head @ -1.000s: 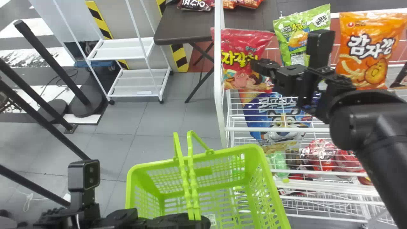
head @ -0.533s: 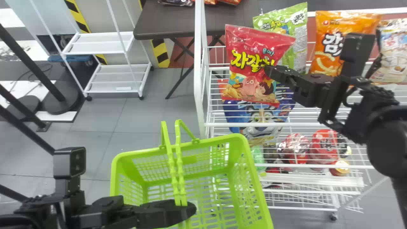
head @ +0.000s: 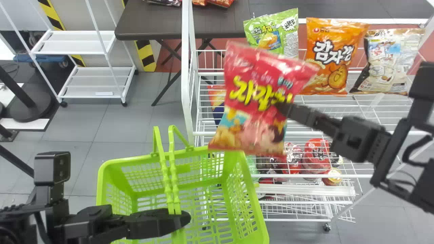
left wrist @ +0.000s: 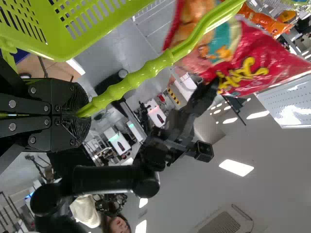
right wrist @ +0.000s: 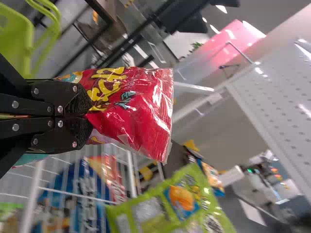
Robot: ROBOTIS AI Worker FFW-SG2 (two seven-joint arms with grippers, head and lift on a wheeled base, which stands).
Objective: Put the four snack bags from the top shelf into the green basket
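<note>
The right hand [head: 284, 107], clenched on the red bag [head: 251, 88], has just swung it from the top shelf [head: 201, 133] toward the green basket [head: 135, 158]'s far right corner, left hand [head: 179, 219] gripping the handles [head: 174, 169], so dropping looks next.

The head view looks forward and steeply down over the green basket [head: 135, 158], far enough back to take in the white rack [head: 185, 84] from its left upright rightward. The left wrist view looks from close behind the left gripper [head: 182, 219], right at the handles [head: 166, 179], tilted past one basket edge towards the right arm [head: 364, 139] and ceiling [left wrist: 272, 179]. The right wrist view looks from just behind the right gripper [head: 284, 109], very near the red snack bag [head: 254, 98], obliquely across the rack and upward. All three share that bag and part of the basket.
</note>
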